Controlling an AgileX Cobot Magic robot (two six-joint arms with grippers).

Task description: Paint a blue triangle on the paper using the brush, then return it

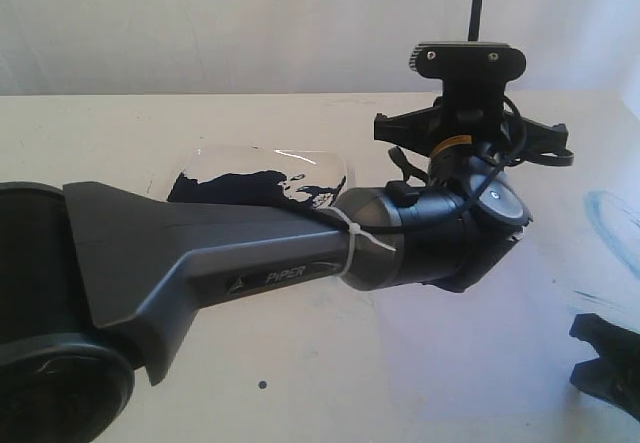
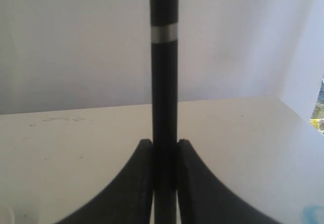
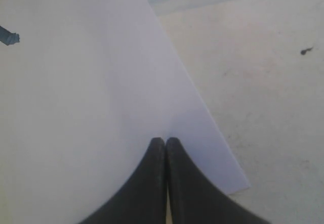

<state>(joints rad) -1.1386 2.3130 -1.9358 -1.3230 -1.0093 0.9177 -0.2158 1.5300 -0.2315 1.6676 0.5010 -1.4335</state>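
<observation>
My left gripper (image 2: 164,144) is shut on the black handle of the brush (image 2: 164,82), below its narrow silver band. In the exterior view the handle's top end (image 1: 476,8) sticks up above the left wrist, which hides the fingers and the bristle tip. My right gripper (image 3: 165,141) is shut with nothing in it and hovers over the paper (image 3: 91,82) near one corner. It shows at the lower right in the exterior view (image 1: 600,358). The brush's dark-blue bristle tip shows at the left edge of the right wrist view. No blue triangle shows on the paper in view.
A glossy dish (image 1: 330,168) with a big navy paint blotch (image 1: 240,185) stands behind the left forearm (image 1: 230,253). Pale light-blue smears (image 1: 612,218) mark the tabletop at the right. A small dark spot (image 1: 263,384) sits on the table near the front.
</observation>
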